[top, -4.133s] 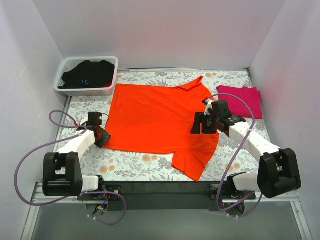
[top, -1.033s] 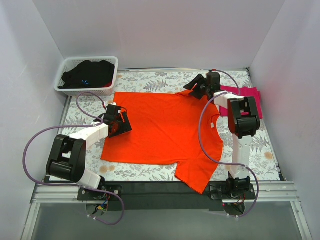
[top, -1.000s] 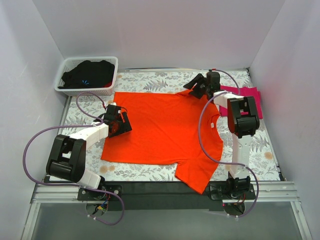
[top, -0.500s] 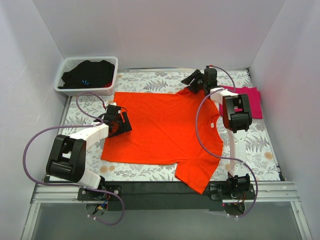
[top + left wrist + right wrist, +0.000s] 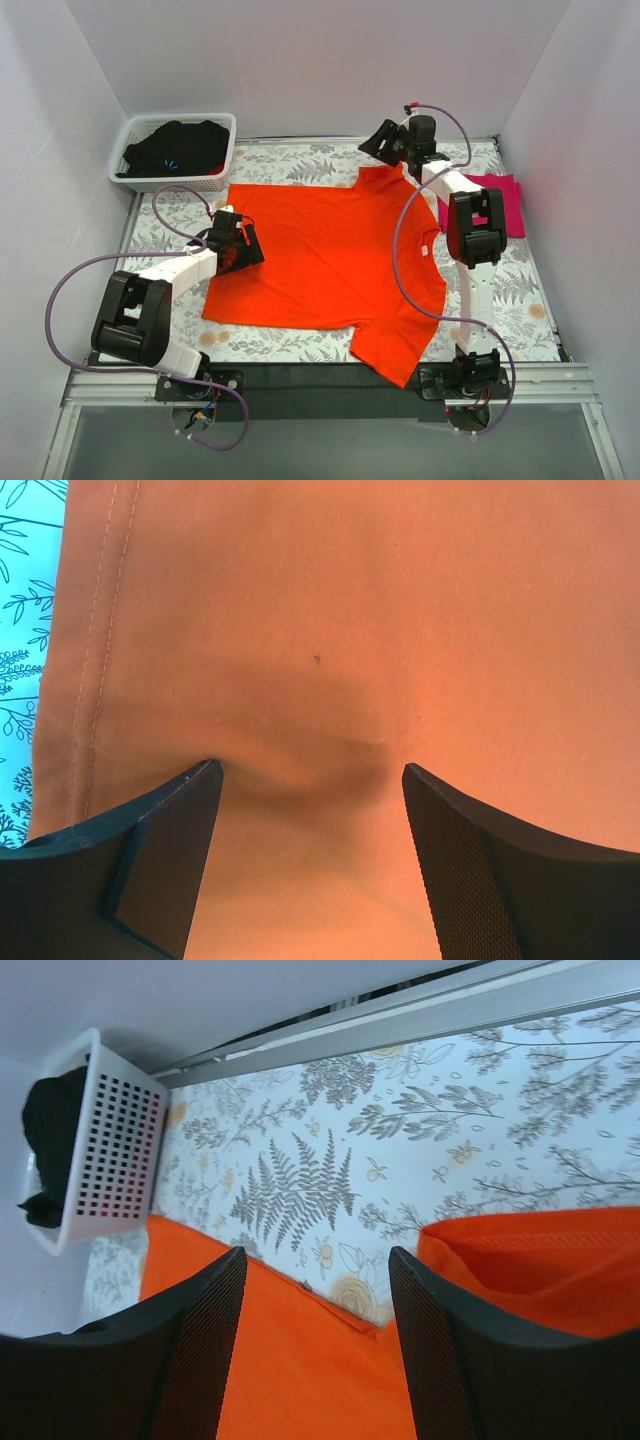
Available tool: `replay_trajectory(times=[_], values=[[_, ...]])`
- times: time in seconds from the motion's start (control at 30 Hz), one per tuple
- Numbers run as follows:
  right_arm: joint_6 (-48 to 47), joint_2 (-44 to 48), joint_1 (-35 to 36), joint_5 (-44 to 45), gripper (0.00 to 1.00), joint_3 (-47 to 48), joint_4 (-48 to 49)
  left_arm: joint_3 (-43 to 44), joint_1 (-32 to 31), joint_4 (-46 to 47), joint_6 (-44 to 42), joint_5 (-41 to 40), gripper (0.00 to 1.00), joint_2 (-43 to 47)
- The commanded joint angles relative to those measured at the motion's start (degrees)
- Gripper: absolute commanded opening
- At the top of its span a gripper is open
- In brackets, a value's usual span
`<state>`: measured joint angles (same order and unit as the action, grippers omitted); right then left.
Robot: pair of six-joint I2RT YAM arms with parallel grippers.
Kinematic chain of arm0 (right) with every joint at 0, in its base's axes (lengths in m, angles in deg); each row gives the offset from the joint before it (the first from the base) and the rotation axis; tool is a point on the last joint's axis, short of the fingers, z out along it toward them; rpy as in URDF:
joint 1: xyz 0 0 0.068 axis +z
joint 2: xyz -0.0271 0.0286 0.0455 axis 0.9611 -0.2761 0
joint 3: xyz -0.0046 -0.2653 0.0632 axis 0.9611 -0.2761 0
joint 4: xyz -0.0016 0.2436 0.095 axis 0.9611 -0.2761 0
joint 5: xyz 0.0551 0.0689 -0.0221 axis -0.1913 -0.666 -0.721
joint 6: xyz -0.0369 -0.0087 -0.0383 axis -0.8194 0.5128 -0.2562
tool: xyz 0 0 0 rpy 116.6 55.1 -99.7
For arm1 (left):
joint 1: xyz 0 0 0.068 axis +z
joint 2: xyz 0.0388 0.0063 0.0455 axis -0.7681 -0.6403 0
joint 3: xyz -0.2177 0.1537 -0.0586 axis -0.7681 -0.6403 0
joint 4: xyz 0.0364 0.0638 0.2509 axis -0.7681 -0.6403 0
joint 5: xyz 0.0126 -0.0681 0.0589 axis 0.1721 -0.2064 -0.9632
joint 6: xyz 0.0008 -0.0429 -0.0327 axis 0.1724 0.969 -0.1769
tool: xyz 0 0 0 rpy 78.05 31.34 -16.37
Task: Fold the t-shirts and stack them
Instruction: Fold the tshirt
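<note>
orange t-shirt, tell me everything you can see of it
The orange t-shirt is plain bright cloth, with a double-stitched hem showing in the left wrist view. It lies spread nearly flat on the floral table, collar toward the far right, one sleeve reaching the near edge. The left gripper, open, presses on it by its left edge, puckering the cloth between the fingers. The right gripper, open, hovers by the far sleeve; contact there is unclear.

Bright orange t-shirt, magenta t-shirt, white basket, black clothes, grey fern-print tablecloth.
</note>
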<state>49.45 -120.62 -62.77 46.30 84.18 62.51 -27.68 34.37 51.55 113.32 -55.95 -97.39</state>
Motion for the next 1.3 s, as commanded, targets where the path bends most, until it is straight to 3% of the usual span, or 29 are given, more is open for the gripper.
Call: replay_trajectory(times=[0.0, 0.07, 0.23, 0.63, 1.07, 1.27], values=[[-10.09, 7.46, -2.41, 7.38, 0.56, -2.16, -8.85, -0.74, -0.18, 0.37, 0.58, -1.76, 0.68, 3.01], [-11.86, 10.98, -3.63, 11.17, 0.53, -7.41, -10.19, -0.65, -0.27, 0.02, 0.76, -2.46, 0.68, 3.10], [-13.27, 15.99, -7.68, 11.28, 0.49, -16.92, -10.20, -0.47, -0.27, -0.68, 1.55, -4.04, 0.68, 2.84], [-12.83, 15.91, -13.84, 9.96, 0.36, -27.91, -10.20, 0.41, -0.27, -3.49, 2.96, -5.98, 0.68, 0.82], [-18.98, 20.30, -13.58, 12.59, 0.27, -28.45, -13.27, 0.49, -0.18, -3.58, 3.22, -6.33, 0.68, 0.73], [-20.30, 20.13, -12.96, 12.07, 0.17, -25.73, -14.58, 0.49, -0.18, -3.58, 3.05, -6.33, 0.68, 0.73]])
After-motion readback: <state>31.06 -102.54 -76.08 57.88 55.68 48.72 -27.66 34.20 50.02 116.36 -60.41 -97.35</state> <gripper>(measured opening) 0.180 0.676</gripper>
